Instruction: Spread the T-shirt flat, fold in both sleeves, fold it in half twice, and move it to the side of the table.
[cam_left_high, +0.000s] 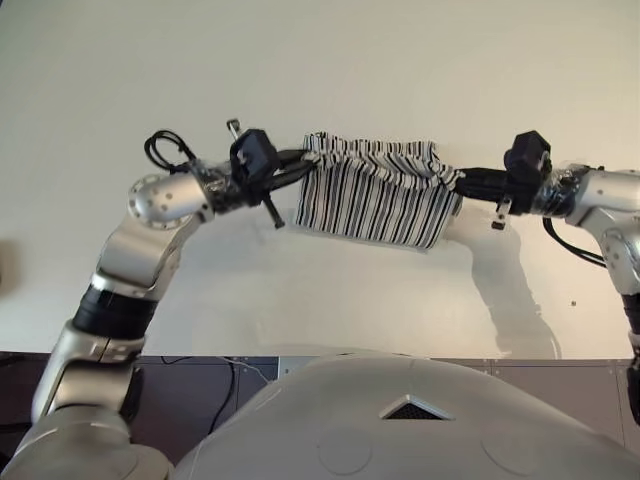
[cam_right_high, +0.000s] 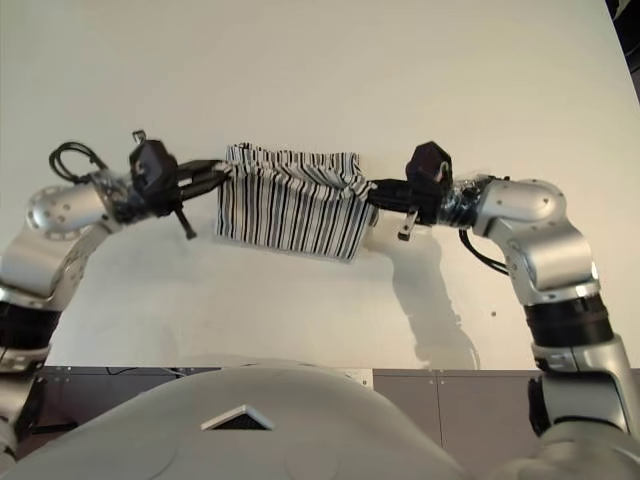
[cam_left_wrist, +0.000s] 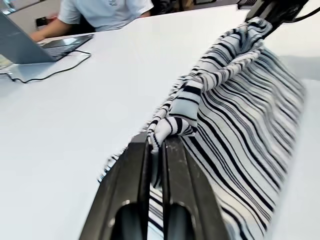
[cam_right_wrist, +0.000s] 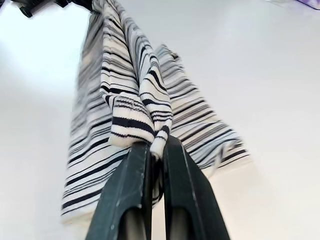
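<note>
The left gripper (cam_left_high: 303, 160) is pinched tight on one top corner of the shirt (cam_left_high: 375, 200). The right gripper (cam_left_high: 458, 181) is pinched tight on the other top corner. The shirt hangs between them like a little striped flag, over the middle of the white table (cam_left_high: 300, 60). It looks small and thick, so I think most of the folding is done. Its top edge sags a bit in the middle. I cannot tell if its bottom edge touches the table.

To do this step well, I think both grippers should squeeze hard and move together at the same height. Pull the two corners gently apart so the sag goes away. Lay the bottom edge down first, then lower the top over it so the edges line up. Let go only when the shirt lies flat.
</note>
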